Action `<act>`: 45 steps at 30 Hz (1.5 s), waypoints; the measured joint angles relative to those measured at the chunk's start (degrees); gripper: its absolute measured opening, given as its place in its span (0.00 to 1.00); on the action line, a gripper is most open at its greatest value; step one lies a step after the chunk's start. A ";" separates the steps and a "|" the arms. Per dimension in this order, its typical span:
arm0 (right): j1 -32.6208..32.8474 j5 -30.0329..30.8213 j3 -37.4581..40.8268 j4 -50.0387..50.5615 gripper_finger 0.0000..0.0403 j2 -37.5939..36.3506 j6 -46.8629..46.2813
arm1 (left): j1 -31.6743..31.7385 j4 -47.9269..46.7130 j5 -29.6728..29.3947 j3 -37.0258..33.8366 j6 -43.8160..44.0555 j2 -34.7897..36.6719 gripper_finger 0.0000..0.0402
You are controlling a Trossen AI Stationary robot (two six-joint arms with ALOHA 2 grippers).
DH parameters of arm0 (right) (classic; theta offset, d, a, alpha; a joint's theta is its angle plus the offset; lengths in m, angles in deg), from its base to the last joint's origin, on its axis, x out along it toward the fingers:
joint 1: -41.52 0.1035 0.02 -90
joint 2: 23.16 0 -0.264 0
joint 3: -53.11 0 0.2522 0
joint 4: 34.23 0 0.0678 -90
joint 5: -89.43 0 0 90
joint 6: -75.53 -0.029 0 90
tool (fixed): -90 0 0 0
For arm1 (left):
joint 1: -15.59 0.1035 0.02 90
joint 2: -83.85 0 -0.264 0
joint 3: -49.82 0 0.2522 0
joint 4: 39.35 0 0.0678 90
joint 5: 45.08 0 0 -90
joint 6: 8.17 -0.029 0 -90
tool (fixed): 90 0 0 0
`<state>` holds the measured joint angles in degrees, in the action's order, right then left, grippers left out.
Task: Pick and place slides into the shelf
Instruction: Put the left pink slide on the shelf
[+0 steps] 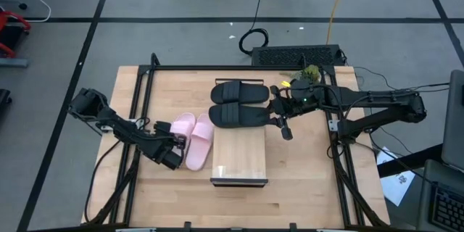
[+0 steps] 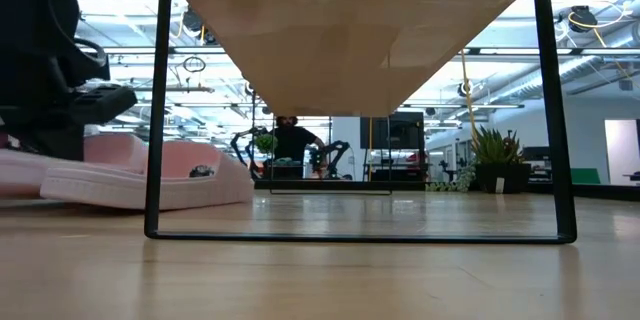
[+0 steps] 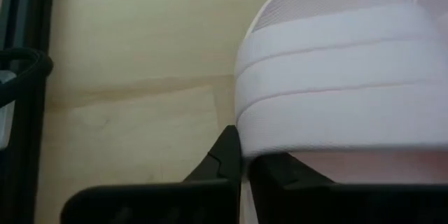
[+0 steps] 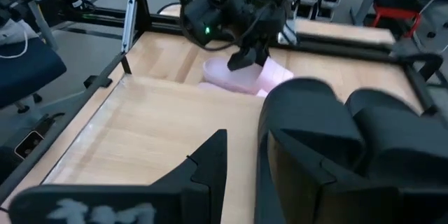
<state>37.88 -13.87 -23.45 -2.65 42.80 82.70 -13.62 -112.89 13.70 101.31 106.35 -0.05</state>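
Two pale pink slides (image 1: pixel 191 136) lie side by side on the table, left of the shelf (image 1: pixel 239 156). Two black slides (image 1: pixel 238 104) lie on the shelf's far end. My left gripper (image 1: pixel 171 152) is shut at the near end of the left pink slide (image 3: pixel 343 63). My right gripper (image 1: pixel 274 112) is part open at the right end of the nearer black slide (image 4: pixel 311 122). In the low view the pink slides (image 2: pixel 140 175) rest flat on their soles. My left gripper is shut at the edge of the pink slide's ribbed strap (image 3: pixel 241 129). It comes in low from the table's left. The slide's sole stays on the table. My right gripper is at the side of the nearer black slide's strap (image 4: pixel 269 129), with one finger (image 4: pixel 210 157) outside it. The other finger blends into the dark slide. It reaches in from the table's right, and the slide lies on the shelf.
A black metal frame (image 1: pixel 138 109) runs along the tabletop's edges. The shelf's thin dark legs (image 2: pixel 155 110) stand in the near middle of the table. A keyboard-like black unit (image 1: pixel 297 54) sits past the far edge. Bare wood shows on the near left and right.
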 joint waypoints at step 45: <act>1.97 6.88 -0.01 -8.63 0.24 -7.00 2.04 | 3.65 -30.36 -14.26 33.59 -7.92 10.01 0.00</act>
<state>39.85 -6.99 -23.46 -11.28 35.80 84.74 -9.97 -143.25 -0.56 134.90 98.43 9.96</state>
